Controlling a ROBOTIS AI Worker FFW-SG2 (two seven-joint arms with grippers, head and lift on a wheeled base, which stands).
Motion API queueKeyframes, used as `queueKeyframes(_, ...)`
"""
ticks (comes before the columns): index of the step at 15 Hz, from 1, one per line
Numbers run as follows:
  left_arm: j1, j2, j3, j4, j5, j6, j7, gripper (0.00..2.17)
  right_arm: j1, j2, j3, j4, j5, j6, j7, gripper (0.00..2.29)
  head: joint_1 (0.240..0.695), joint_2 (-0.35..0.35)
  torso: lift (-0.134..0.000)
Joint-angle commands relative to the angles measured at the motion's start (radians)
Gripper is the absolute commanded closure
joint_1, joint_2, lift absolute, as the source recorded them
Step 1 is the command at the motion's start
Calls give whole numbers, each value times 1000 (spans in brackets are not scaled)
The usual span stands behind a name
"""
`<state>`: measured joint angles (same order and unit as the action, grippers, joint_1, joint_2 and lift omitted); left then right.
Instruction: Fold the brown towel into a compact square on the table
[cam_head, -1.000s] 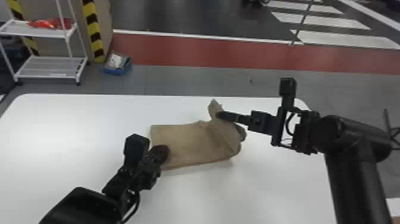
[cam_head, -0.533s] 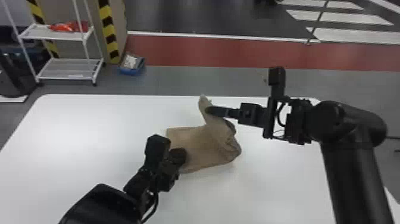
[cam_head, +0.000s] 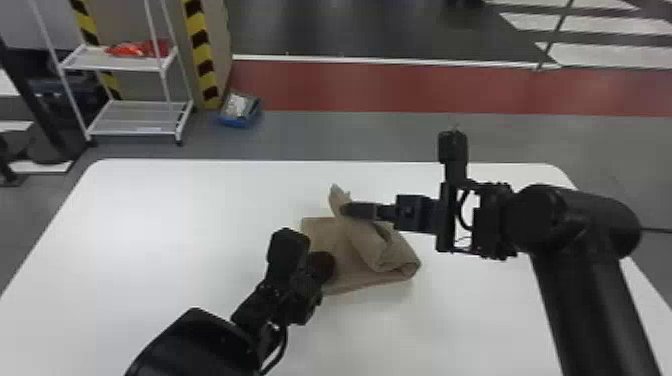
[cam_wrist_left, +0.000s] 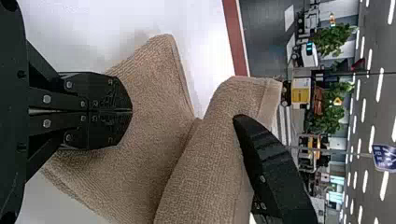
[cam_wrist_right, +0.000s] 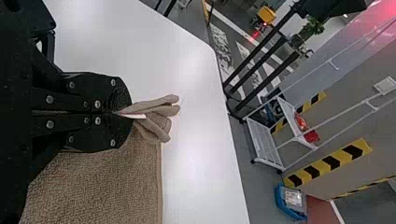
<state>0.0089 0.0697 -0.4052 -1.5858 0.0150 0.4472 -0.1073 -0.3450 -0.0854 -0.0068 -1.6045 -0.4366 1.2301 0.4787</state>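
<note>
Nearest, over the towel's 8 o'clock side, the left gripper (cam_wrist_left: 132, 111) has its fingers closed together against the cloth, probably anchoring it. The towel (cam_head: 367, 252) lies mid-table (cam_head: 175, 225), while farther off, toward its 11 o'clock, the right gripper (cam_head: 346, 210) pinches a raised edge it has just drawn toward 9 o'clock; the fold is now doubling over, but likely still needs lowering and squaring.

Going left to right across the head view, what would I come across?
White shelf rack → blue bin → brown towel → the right arm's thick black joint.
</note>
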Motion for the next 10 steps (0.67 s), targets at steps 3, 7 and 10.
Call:
queueKeyframes(3,2,-1,-1,0,-1,0,1,1970,21,1,59,-5,88,-89,-34,1136,695,-65,-110)
queueKeyframes(7,9,1,-4,0,-1,-3,3,1970,34,7,79,8,111,-145,-40,1133,695,-66,-110)
queueKeyframes(10,14,-1,-4,-3,-1,-3,3,1970,46,13,84,0,110,-135,-40,859,695,-62,-110)
